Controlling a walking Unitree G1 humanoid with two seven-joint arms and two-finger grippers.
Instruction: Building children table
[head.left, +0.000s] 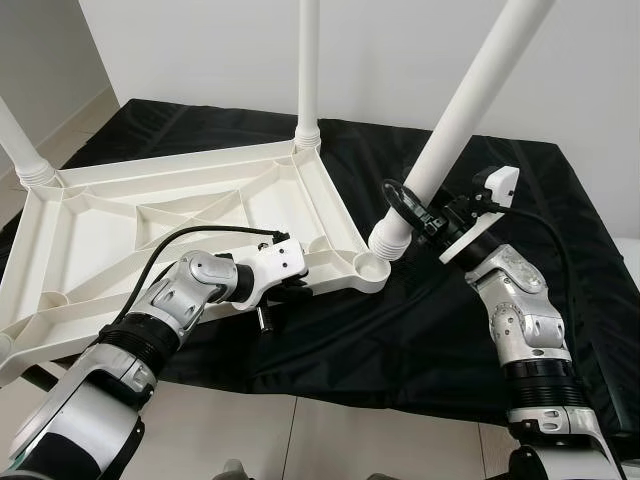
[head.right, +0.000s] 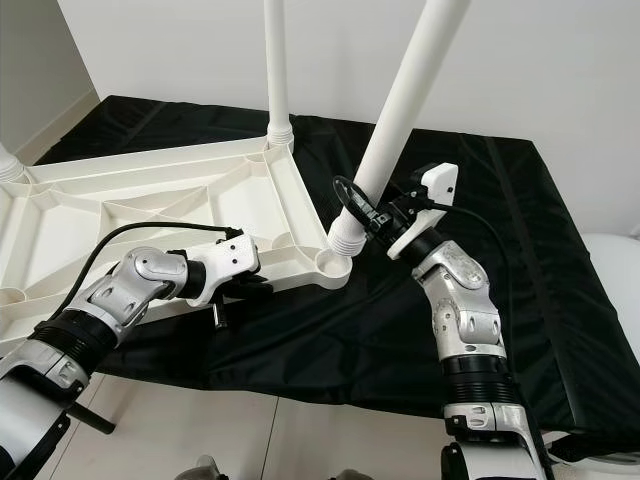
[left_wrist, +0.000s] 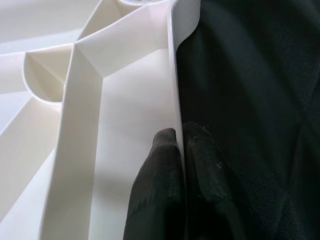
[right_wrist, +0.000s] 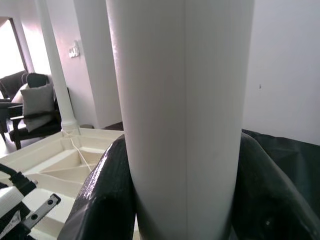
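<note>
Black cloth (head.left: 420, 330) under unmarked white tabletop (head.left: 180, 215)

The upside-down tabletop (head.left: 180, 215) looks like smooth white plastic with a slight sheen, same as the leg (head.left: 455, 120). It all sits on a matt black cloth (head.left: 560, 230), finely woven. The arms look like brushed silver metal; the gripper fingers (left_wrist: 160, 195) are matt black.

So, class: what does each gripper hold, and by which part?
The left gripper pinches the tabletop by its near rim. The right gripper clasps the leaning leg low down, just above the corner socket.
</note>
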